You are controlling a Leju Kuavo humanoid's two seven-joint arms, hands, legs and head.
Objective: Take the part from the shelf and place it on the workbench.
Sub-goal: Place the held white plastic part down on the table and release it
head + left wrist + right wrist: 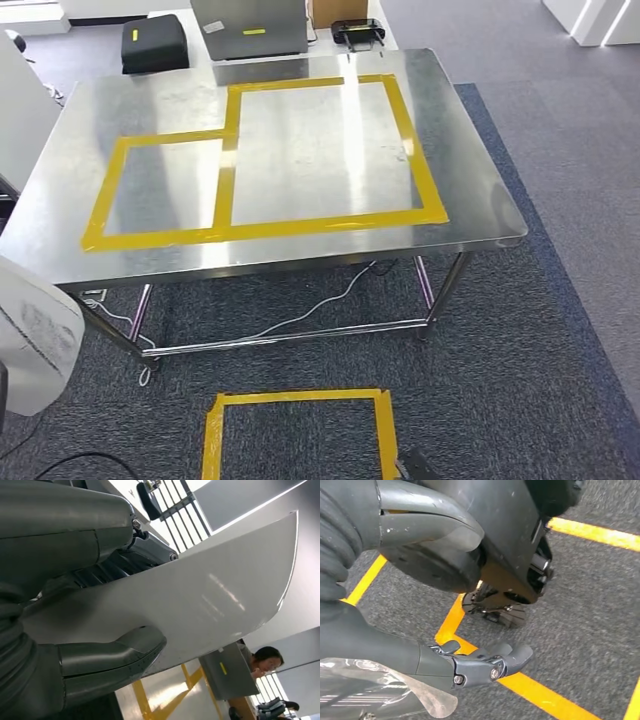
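The part [34, 340] is a large white curved panel, at the lower left edge of the head view, off the left front corner of the workbench [302, 262]. My left hand [64, 545] grips the part [211, 595], with the thumb [113, 655] on one face and the darker fingers on the other. The steel workbench carries two joined rectangles of yellow tape [332, 222] and nothing lies inside them. My right hand [376, 640] hangs over the carpet, its fingers [486, 665] apart and holding nothing.
A yellow tape square [298, 435] marks the grey carpet in front of the bench. A white cable [302, 318] runs under it. Behind the bench stand a black bag [155, 42], a grey case [249, 28] and a black device [358, 33]. A person [266, 660] sits beyond.
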